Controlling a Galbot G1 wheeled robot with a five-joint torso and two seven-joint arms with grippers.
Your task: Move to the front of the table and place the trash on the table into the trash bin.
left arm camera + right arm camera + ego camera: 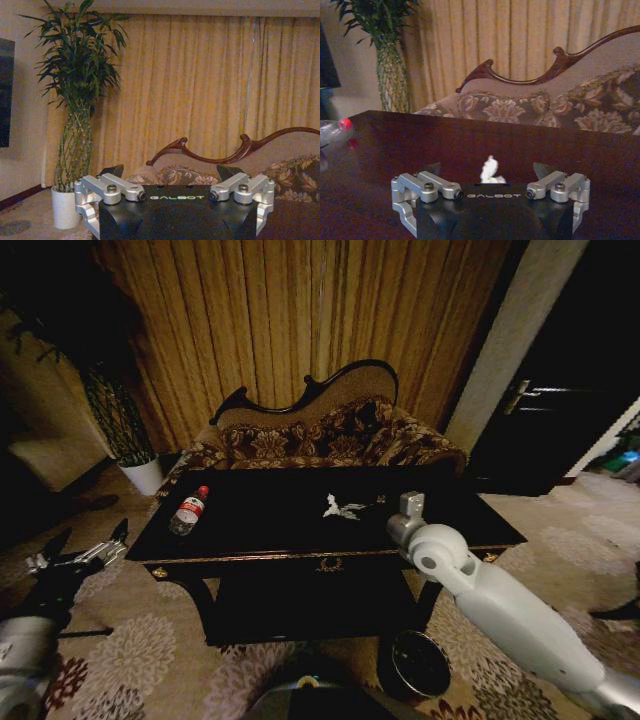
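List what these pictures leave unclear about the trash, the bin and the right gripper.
Bottle: label too small in head view; blurred and edge-cut in right wrist view.
Paper: one wad or two, too small, head view.
Trash bin: contents lost in its dark inside, head view.
Right gripper: touching the paper or not, hidden by its own body, right wrist view.

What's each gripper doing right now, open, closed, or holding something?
Left gripper: open, empty, hanging beside the table.
Right gripper: open, empty, low over the table with a paper wad ahead of its fingers, not gripped.
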